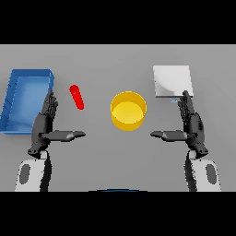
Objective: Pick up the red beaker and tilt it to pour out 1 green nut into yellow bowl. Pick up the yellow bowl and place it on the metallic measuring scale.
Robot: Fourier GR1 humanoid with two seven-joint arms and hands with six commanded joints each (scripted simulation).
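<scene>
The red beaker (77, 97) is a slim red shape on the grey table, left of centre and leaning. The yellow bowl (128, 110) stands in the middle, and I see nothing inside it. At the back right lies the metallic measuring scale (172, 81), a pale square plate. My left hand (46, 122) is open, fingers straight and thumb pointing inward, a little to the left of and nearer than the beaker. My right hand (191, 123) mirrors it, open, just in front of the scale and right of the bowl. Neither hand touches anything.
A blue tray (16, 99) with raised walls sits at the far left, right beside my left hand. The grey table (101, 64) stretches behind the bowl.
</scene>
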